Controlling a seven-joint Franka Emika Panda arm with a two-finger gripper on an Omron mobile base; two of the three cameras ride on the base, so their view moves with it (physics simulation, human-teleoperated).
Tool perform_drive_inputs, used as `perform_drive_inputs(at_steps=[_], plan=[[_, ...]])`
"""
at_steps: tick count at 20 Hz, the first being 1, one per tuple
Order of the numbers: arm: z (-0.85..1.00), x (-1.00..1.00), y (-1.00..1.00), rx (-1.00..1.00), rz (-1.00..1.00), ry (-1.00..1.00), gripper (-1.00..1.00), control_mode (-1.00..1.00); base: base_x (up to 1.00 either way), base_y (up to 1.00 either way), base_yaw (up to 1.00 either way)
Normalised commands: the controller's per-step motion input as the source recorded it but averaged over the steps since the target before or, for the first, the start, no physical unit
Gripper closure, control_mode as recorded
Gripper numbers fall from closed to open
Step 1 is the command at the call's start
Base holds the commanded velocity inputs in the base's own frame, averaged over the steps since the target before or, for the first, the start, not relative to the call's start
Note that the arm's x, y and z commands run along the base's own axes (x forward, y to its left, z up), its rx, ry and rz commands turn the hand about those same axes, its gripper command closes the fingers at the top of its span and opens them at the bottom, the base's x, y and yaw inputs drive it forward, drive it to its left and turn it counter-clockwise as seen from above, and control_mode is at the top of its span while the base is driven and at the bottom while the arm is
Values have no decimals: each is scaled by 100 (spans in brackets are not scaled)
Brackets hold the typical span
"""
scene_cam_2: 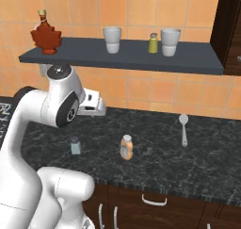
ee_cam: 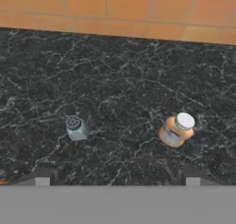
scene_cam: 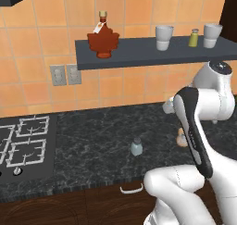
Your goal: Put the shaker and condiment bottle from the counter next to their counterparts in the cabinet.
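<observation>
Shaker (ee_cam: 76,127) and condiment bottle (ee_cam: 177,129) stand apart mid-counter (ee_cam: 115,80), seemingly below the spread hand (ee_cam: 117,179).

The black marbled stone counter (ee_cam: 138,80) looks polished, the pale blue-grey shaker (ee_cam: 76,128) translucent plastic, the orange wall tiles (ee_cam: 138,11) matt.

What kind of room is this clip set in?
A rendered home kitchen, by the look of it: a gas hob set into a black marbled counter, orange wall tiles behind, and a dark wall shelf holding cups, a shaker and a maple-leaf bottle.
</observation>
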Motion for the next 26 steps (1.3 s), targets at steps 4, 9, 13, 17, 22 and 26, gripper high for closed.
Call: perform_drive_inputs(at_steps=[4,9,13,17,22,26], plan=[[0,-63,-80,4,14,-31,-100,-100,0,0,0],[0,-21,-79,16,10,-6,-100,-100,0,0,0],[-5,-5,-27,4,5,0,-100,-100,0,0,0],[0,0,-21,4,0,1,-100,-100,0,0,0],[-1,29,-37,5,0,5,-100,-100,0,0,0],[-11,26,-42,0,4,6,-100,-100,0,0,0]])
